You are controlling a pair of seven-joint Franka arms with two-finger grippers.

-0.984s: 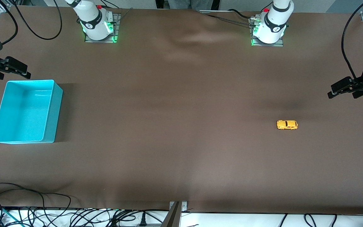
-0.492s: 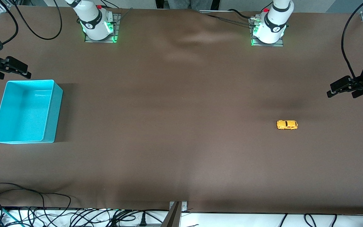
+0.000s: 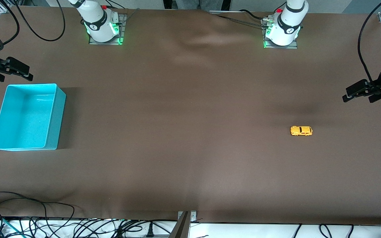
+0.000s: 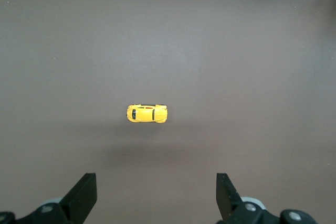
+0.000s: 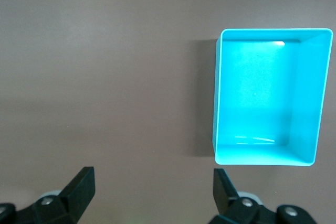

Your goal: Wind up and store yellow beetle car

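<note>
The yellow beetle car (image 3: 301,131) stands alone on the brown cloth toward the left arm's end of the table; it shows in the left wrist view as a tiny yellow beetle car (image 4: 147,114) on bare cloth. My left gripper (image 3: 354,92) hangs open in the air at that end of the table, apart from the car, with nothing between its fingers (image 4: 84,195). My right gripper (image 3: 20,71) is open too, empty, by the farther end of the turquoise bin (image 3: 56,112), up in the air. That bin (image 5: 218,98) is empty.
Brown cloth covers the table (image 3: 190,132). The two arm bases (image 3: 102,24) (image 3: 283,28) stand at the farther edge. Cables (image 3: 28,211) lie along the near edge, and a metal bracket (image 3: 185,219) stands at its middle.
Both grippers have barely moved. The car and the bin have not moved.
</note>
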